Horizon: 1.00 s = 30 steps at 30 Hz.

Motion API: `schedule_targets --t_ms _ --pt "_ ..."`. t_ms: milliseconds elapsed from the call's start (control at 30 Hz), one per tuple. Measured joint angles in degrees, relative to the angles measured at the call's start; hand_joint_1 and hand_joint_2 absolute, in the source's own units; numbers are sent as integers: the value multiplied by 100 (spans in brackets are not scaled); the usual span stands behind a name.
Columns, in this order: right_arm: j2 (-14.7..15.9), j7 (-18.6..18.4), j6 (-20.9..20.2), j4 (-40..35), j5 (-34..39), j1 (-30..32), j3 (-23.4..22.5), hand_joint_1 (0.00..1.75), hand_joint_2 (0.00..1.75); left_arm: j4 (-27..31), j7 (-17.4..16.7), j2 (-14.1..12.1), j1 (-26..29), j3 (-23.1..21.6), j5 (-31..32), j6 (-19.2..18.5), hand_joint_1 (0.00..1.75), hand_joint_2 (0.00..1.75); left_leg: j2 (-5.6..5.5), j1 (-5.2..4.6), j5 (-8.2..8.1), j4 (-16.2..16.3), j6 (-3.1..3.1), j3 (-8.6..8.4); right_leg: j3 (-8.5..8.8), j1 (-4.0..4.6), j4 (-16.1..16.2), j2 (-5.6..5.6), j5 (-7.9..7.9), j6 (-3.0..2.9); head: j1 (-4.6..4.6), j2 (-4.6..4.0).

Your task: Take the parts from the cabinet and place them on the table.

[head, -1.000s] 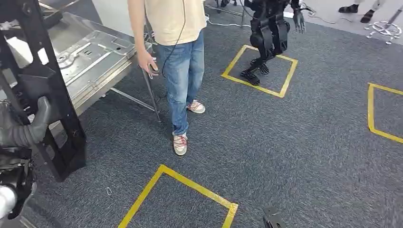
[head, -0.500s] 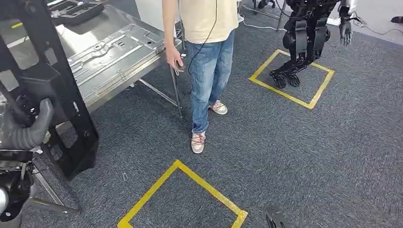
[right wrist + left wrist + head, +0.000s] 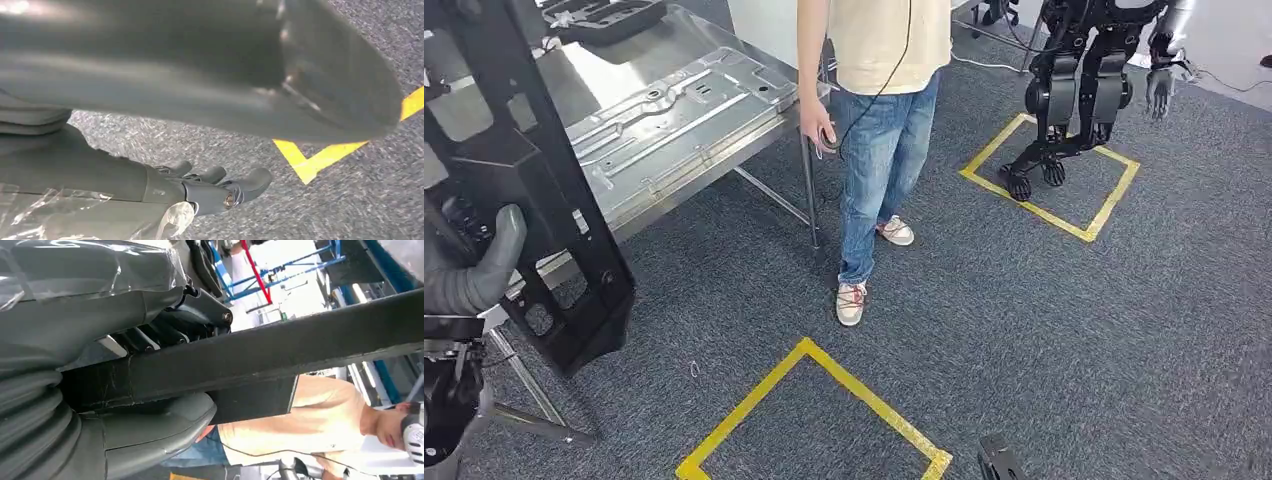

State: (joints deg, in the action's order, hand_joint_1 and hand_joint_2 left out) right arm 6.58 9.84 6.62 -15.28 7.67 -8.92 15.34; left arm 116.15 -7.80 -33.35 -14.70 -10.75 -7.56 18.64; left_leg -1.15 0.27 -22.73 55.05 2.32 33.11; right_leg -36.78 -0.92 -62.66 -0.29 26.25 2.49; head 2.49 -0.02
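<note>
A tall black frame part (image 3: pixel 529 170) stands upright at the left of the head view, and my left hand (image 3: pixel 472 272) grips it with its thumb over one bar. In the left wrist view the same black bar (image 3: pixel 280 347) runs between my thick thumb (image 3: pixel 155 432) and the darker fingers (image 3: pixel 165 332). The steel table (image 3: pixel 769 135) stands ahead on the left, with a pressed metal sheet (image 3: pixel 674 105) on it and black parts (image 3: pixel 604 14) at its far end. My right hand (image 3: pixel 200 192) hangs over the carpet, fingers apart and holding nothing.
A person (image 3: pixel 879 120) in jeans stands at the table's near corner, one hand by the table leg (image 3: pixel 810 190). Another dark humanoid robot (image 3: pixel 1084 85) stands in a yellow taped square (image 3: pixel 1052 170). A second taped square (image 3: pixel 814 420) marks the grey carpet just in front of me.
The whole picture has shifted right and down: my view has turned toward the table, which now shows more of its top. My left hand keeps its hold on the black frame part.
</note>
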Motion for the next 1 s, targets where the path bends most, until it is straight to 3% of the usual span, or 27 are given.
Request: schedule_targets --t_ms 33,67,167,233,267,367,400,433,500,533,567,700,733,767,800,867,900,933,1000 --pt "2 2 0 0 0 -2 0 0 0 2 0 0 0 0 0 0 175 175 -10 2 -14 8 -19 -7 152 -9 325 14 -143 1 0 0" --pt "2 7 2 0 0 -3 0 0 0 15 0 0 3 2 2 2 175 175 -24 -48 -53 52 -73 6 293 4 611 67 -142 -6 0 0" --pt "-7 11 -20 0 0 -18 4 0 0 26 -4 0 0 0 11 0 175 175 -38 -5 -35 23 -117 5 277 55 609 55 -153 -79 2 0" --pt "-7 13 -42 0 -2 -25 13 0 0 28 -15 0 1 0 22 2 175 175 -1 16 -132 143 -164 62 287 25 637 32 -184 -160 2 0" --pt "-7 9 -57 0 -2 -25 26 0 0 28 -22 0 -9 0 35 2 175 175 40 26 -329 453 -187 196 289 26 637 24 -181 -194 9 0" --pt "-4 -2 -79 0 9 -15 46 0 0 28 -26 0 3 -4 35 2 175 175 51 30 -901 1893 -239 876 289 42 635 8 -169 -220 11 0" --pt "-4 -7 -79 0 13 -13 48 0 0 31 -28 0 5 -7 35 2 175 175 52 30 -896 2041 -238 970 291 46 634 -3 -168 -222 11 0" --pt "-7 -9 -81 0 13 -15 52 0 0 29 -28 0 5 -7 35 2 175 175 53 27 -763 1902 -228 926 299 49 634 -48 -162 -228 11 0" --pt "-11 -9 -81 0 11 -13 68 0 0 31 -28 0 0 -4 35 7 175 175 131 14 -280 944 -188 470 332 51 635 -94 -144 -229 11 0" --pt "-13 -9 -81 0 13 -10 85 0 0 35 -33 0 -7 0 37 18 175 175 289 -11 -45 358 -144 183 358 52 637 -129 -131 -223 11 0" --pt "-13 -9 -81 0 11 -4 90 0 0 46 -39 0 -19 0 37 20 175 175 546 -70 -51 55 -108 62 369 71 633 -155 -117 -204 11 0" --pt "-17 -7 -79 0 15 -1 107 0 0 74 -66 -2 -25 0 37 35 175 175 256 -126 -12 8 -52 75 419 74 655 -371 -67 -95 9 0" --pt "-15 -5 -79 0 15 3 111 0 0 83 -68 -7 -20 2 37 35 175 175 208 -40 35 -54 -12 -9 410 67 607 -290 -15 -55 9 0" --pt "-18 -2 -81 0 15 3 120 0 0 94 -66 -9 -39 2 37 37 175 175 148 -43 46 -64 10 -22 370 57 443 -129 102 -39 7 0" --pt "-31 0 -81 0 15 5 131 0 0 96 -66 -7 -48 -2 37 35 175 175 100 -38 51 -62 32 -28 176 47 19 -36 356 -32 -4 0" --pt "-31 0 -81 0 22 8 131 0 0 96 -68 -7 -30 -11 37 33 175 175 -27 -41 48 -60 37 -25 -306 45 -967 -6 767 -7 -4 0" --pt "-31 0 -81 0 26 16 133 0 0 96 -68 -7 -20 -13 37 33 175 175 -91 -39 47 -59 37 -26 -444 44 -1220 -6 797 -2 -4 0" --pt "-31 0 -81 0 31 21 133 0 0 96 -70 -7 -14 -13 37 33 175 175 -165 -31 47 -58 35 -29 -456 38 -1185 -6 697 2 -4 0" --pt "-31 11 -81 0 55 25 133 0 0 96 -105 -7 -14 -13 70 15 175 175 -318 -6 38 -43 21 -42 -124 6 -424 40 225 18 -4 0"
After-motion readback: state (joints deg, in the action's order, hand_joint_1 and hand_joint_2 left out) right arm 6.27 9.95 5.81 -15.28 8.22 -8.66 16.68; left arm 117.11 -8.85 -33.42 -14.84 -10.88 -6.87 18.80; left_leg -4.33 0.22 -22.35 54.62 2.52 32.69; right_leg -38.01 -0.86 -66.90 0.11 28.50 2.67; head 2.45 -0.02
